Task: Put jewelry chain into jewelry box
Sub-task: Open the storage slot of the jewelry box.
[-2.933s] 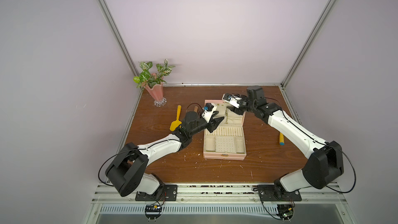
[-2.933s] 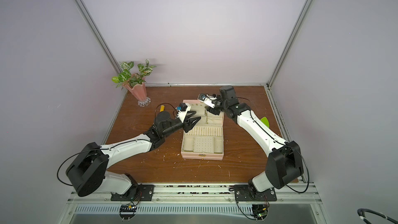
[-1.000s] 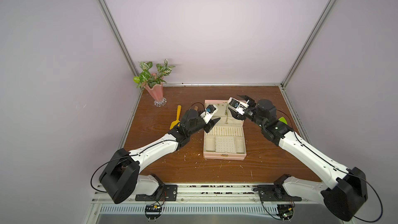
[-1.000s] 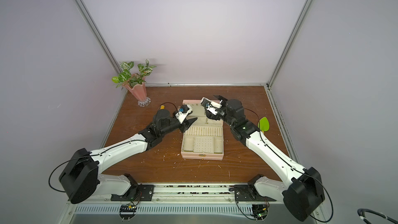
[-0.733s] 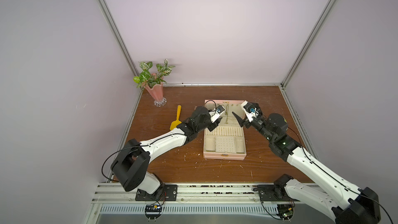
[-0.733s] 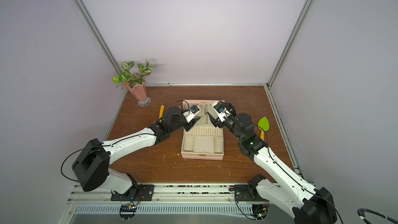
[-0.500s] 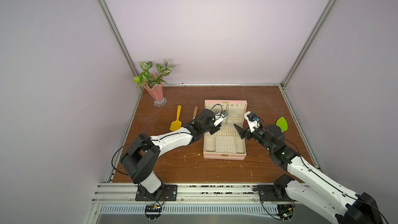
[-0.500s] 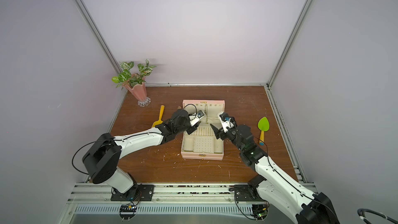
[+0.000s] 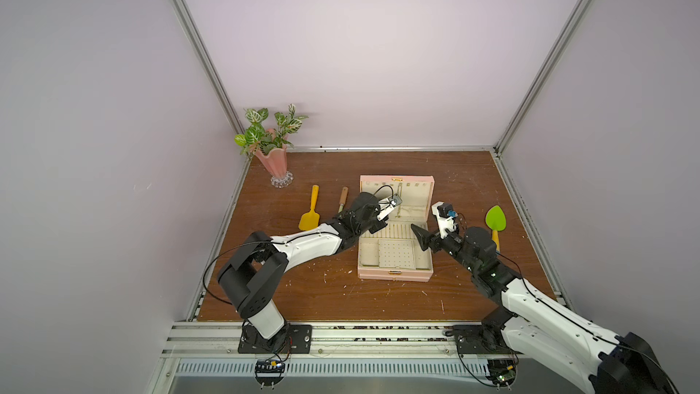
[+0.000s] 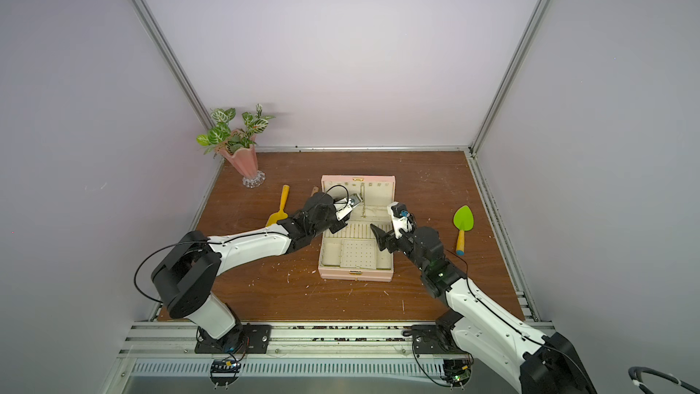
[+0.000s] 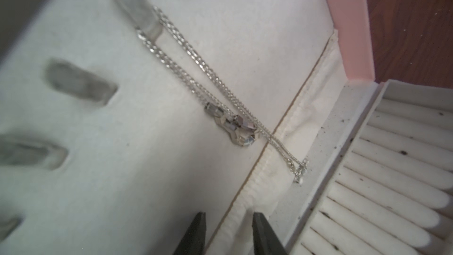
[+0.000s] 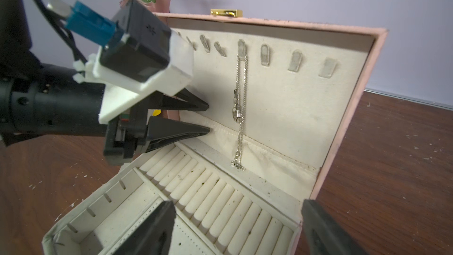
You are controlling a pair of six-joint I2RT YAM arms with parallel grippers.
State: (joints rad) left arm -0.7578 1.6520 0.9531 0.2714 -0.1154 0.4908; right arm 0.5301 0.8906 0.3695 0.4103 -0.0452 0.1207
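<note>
The pink jewelry box (image 9: pixel 394 276) (image 10: pixel 356 275) stands open mid-table, its cream-lined lid (image 12: pixel 348 128) upright. The silvery jewelry chain (image 12: pixel 239 109) (image 11: pixel 196 57) hangs from a hook in the lid, its end resting by the hinge pocket; it shows faintly in a top view (image 9: pixel 400 202). My left gripper (image 11: pixel 228 214) (image 12: pixel 208 118) is open a little with nothing between its jaws. It points at the lid's lower part, just left of the chain and apart from it. My right gripper (image 12: pixel 237 204) (image 9: pixel 426 235) is wide open and empty over the tray's right side.
A pink vase with green leaves (image 9: pixel 274 161) stands at the back left. A yellow trowel (image 9: pixel 310 214) and a wooden-handled tool (image 9: pixel 342 199) lie left of the box, and a green trowel (image 9: pixel 495 219) lies to its right. Pale flecks dot the wooden table (image 9: pixel 341 297).
My right arm has drawn back from the lid's top towards the front right. My left gripper has come down over the box by the lid, with its jaws narrowing.
</note>
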